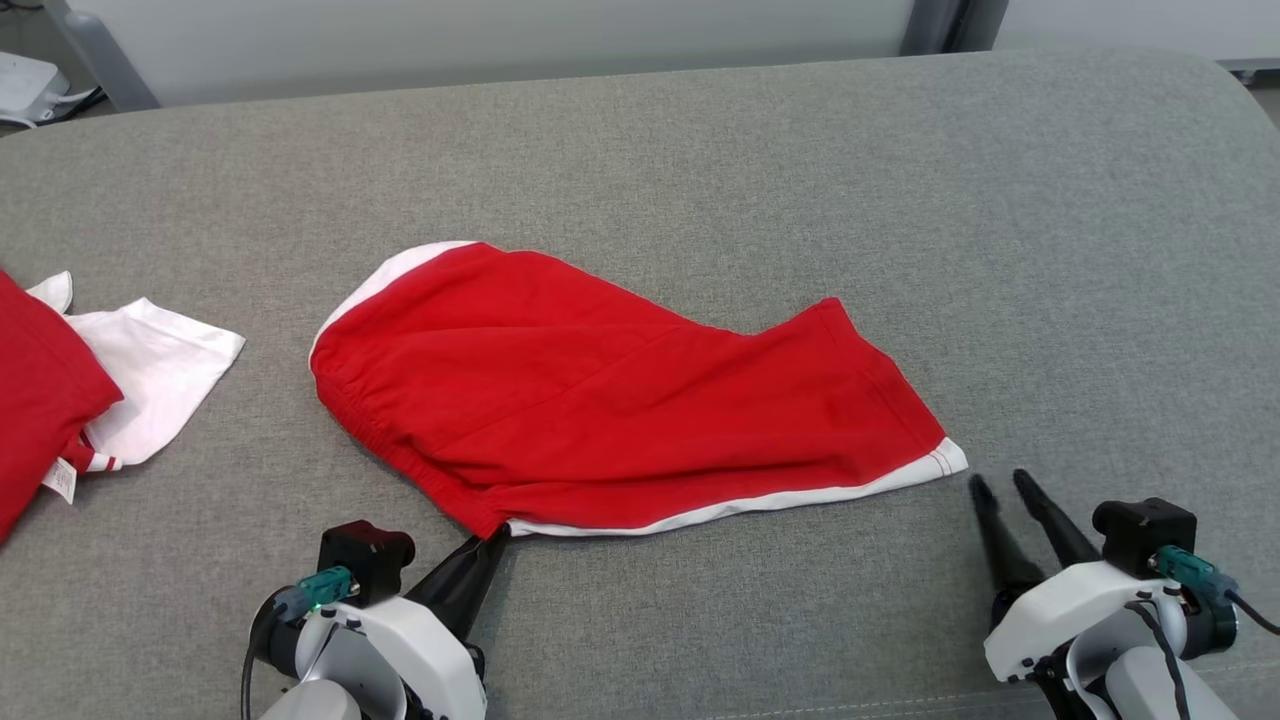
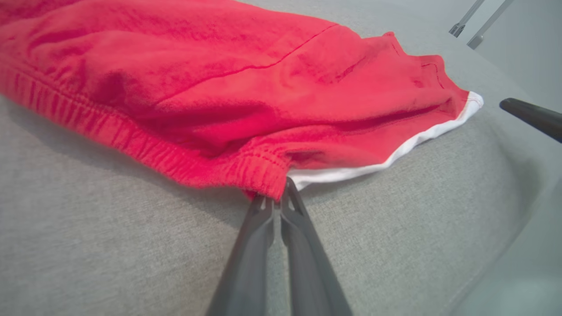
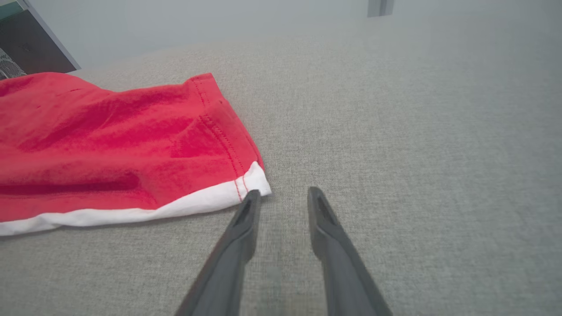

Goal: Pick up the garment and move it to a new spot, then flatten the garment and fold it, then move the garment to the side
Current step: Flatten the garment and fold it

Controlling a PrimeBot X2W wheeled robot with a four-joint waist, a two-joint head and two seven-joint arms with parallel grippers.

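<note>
My left end effector [image 1: 497, 535] lies low, fingers pressed together, pinching the garment [image 1: 620, 400] at its elastic waistband corner. The red, white-trimmed garment lies rumpled across the worktop [image 1: 900, 180]. My right end effector [image 1: 998, 482] stands spread beside its white hem, perhaps touching.

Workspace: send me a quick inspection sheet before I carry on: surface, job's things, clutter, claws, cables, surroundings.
Surface: grey fabric-covered table.
Job's things: shorts, red with white trim, lying roughly flat with some creases.
Clutter: clothes, red and white, at the left edge, apart from the shorts.
Grippers: left claw shut on the shorts' waistband corner; right claw open beside the white hem corner, holding nothing.
Cables: black leads at both wrists, off the cloth.
Surroundings: pale wall, metal legs, white device at far left.
</note>
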